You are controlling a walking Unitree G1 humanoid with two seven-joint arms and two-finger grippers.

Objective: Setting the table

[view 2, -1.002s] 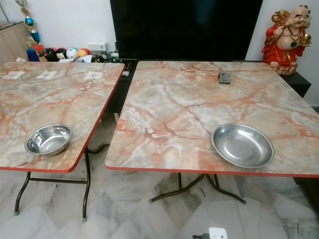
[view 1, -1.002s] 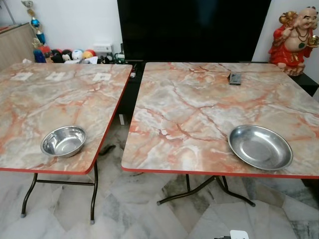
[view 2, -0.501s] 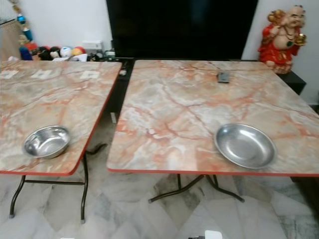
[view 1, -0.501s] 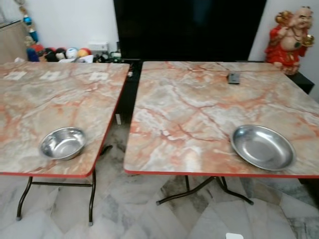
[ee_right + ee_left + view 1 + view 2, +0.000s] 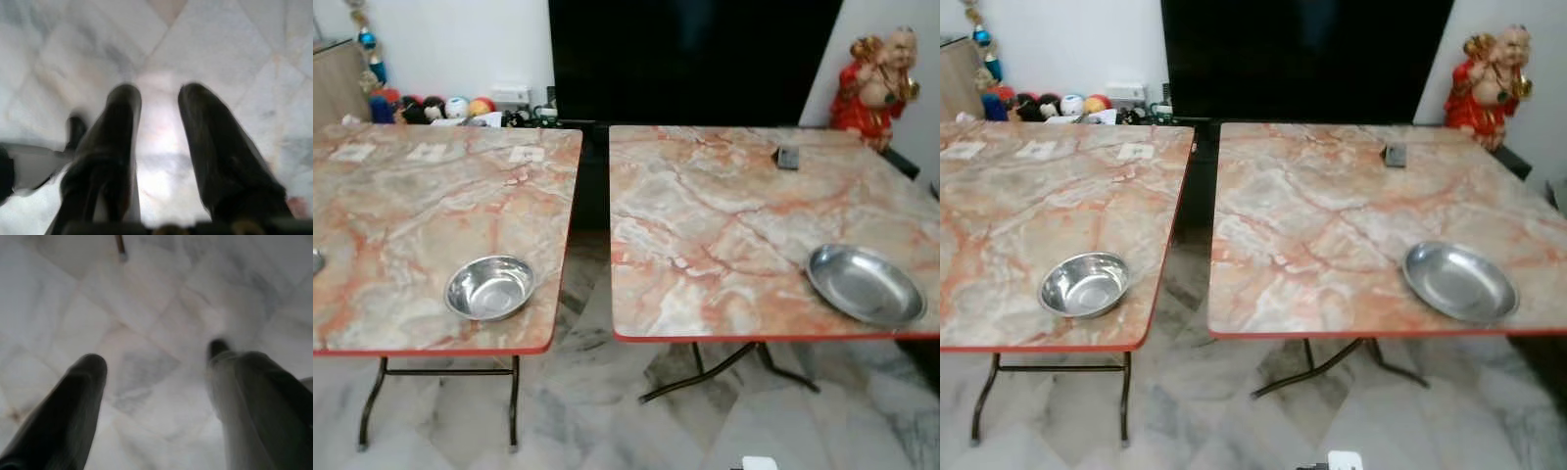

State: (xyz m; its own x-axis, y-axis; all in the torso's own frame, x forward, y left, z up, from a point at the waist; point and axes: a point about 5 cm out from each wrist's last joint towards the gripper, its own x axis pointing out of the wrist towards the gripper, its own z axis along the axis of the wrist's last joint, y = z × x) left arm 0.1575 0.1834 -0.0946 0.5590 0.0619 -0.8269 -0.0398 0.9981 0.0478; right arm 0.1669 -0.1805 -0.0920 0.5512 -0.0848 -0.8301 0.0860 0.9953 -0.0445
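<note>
Fingers of both the left gripper (image 5: 156, 382) and right gripper (image 5: 159, 112) hang parted, empty; risk: round steel bowl (image 5: 489, 288) near the marble-patterned table's red edge (image 5: 431, 350) could be knocked off.

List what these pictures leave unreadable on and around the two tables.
- Small dark object far on the right table: too small to identify.
- Metal item: cut off by the left eye view's left edge.
- Three white cards on the left table: print too small.
- Both wrist views: blurred floor.

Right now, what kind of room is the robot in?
Probably a living room in a home. A big black TV screen stands behind two marble-patterned folding tables, a red laughing statue sits beside it, and toys lie by the wall.
</note>
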